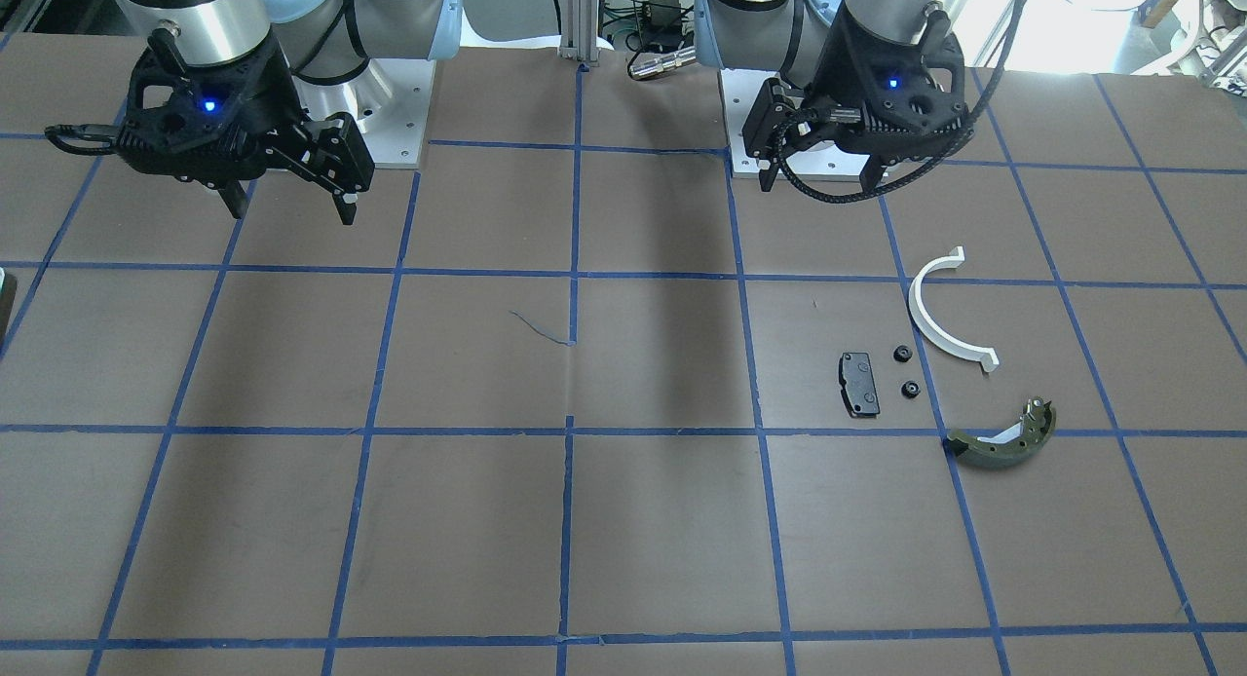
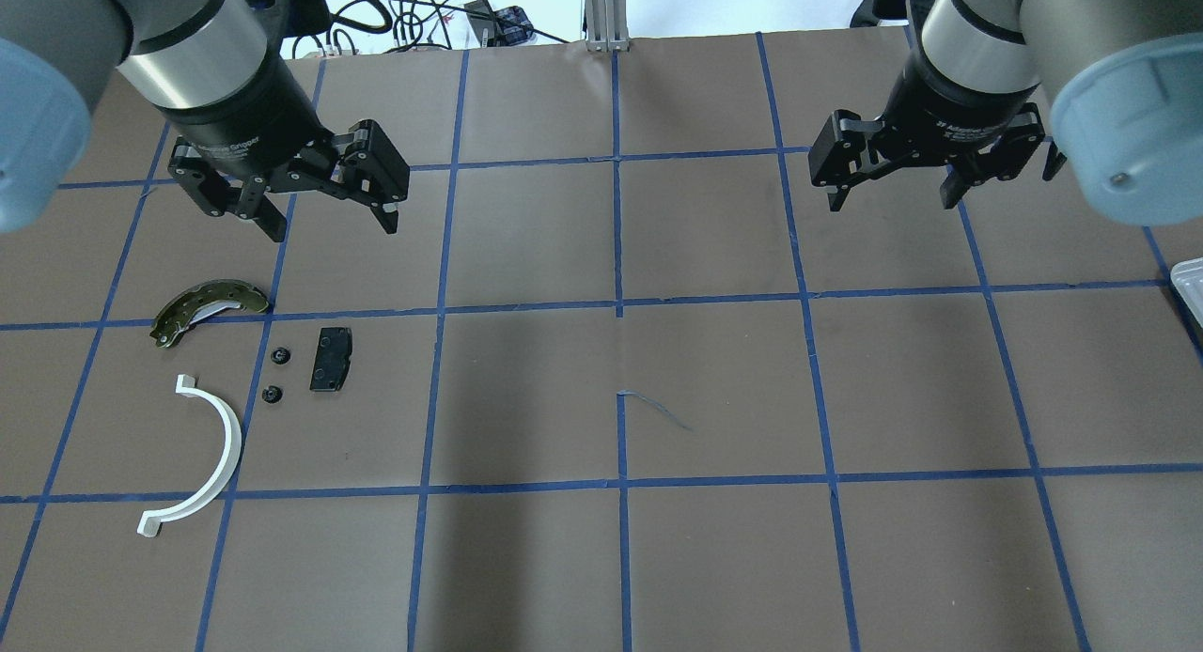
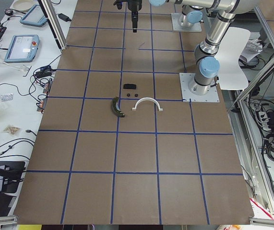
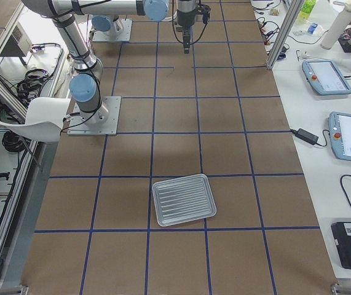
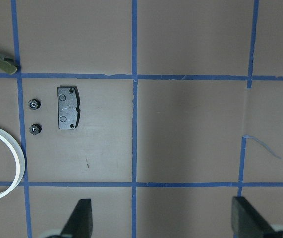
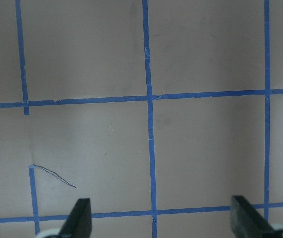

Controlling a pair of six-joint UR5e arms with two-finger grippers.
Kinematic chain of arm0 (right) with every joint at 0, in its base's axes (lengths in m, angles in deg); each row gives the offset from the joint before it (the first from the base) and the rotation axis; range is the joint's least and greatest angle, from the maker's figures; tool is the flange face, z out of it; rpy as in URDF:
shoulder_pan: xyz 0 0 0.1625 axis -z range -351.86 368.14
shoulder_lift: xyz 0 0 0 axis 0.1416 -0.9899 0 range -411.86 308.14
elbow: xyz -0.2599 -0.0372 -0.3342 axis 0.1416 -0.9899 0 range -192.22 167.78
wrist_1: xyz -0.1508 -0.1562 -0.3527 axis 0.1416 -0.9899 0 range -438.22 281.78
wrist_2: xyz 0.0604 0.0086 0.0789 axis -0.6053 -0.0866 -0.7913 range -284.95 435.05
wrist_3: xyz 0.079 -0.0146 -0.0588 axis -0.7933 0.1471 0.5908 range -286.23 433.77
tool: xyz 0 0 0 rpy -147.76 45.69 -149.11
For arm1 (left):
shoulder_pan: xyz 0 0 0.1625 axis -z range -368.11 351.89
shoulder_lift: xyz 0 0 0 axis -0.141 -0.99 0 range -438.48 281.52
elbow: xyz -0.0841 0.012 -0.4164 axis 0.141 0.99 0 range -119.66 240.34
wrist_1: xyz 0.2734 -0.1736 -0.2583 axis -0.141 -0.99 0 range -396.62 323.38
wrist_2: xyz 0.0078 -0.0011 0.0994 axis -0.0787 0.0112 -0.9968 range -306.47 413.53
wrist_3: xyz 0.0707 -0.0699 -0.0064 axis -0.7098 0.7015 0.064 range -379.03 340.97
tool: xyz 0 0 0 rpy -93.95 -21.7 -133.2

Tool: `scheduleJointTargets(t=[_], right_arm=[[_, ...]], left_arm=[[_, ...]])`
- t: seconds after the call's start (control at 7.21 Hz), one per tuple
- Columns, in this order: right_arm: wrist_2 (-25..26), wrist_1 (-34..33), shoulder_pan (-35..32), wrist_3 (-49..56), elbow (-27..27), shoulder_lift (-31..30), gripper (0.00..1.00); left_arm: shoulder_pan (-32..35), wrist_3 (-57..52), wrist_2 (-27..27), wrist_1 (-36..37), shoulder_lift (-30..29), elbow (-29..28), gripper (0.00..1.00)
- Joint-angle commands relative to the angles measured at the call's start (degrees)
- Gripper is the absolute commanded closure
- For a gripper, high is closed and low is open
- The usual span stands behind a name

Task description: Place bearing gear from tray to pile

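Two small black bearing gears [image 2: 279,355] [image 2: 272,395] lie in the pile beside a black rectangular pad [image 2: 331,359], an olive-green brake shoe [image 2: 202,306] and a white half-ring arc [image 2: 221,445]. In the left wrist view the gears [image 5: 32,104] lie left of the pad [image 5: 68,107]. The metal tray [image 4: 184,200] looks empty. My left gripper [image 2: 334,227] is open and empty, hovering just beyond the pile. My right gripper [image 2: 893,201] is open and empty, high over bare table on the far right.
The table is brown paper with a blue tape grid. The tray's edge [image 2: 1189,290] shows at the overhead view's right border. Cables and screens lie beyond the far table edge. A thin strand of blue tape lies at the table's middle.
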Motion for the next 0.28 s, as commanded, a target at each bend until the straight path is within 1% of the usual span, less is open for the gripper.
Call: scheduleJointTargets(t=[0.0, 0.14], right_arm=[[-0.06, -0.05, -0.02, 0.06, -0.25, 0.03, 0.00], [-0.15, -0.13, 0.06, -0.03, -0.25, 0.03, 0.00]], left_arm=[[0.01, -0.01, -0.09, 0.11, 0.10, -0.10, 0.00], [-0.17, -0.09, -0.09, 0.02, 0.18, -0.10, 0.00]])
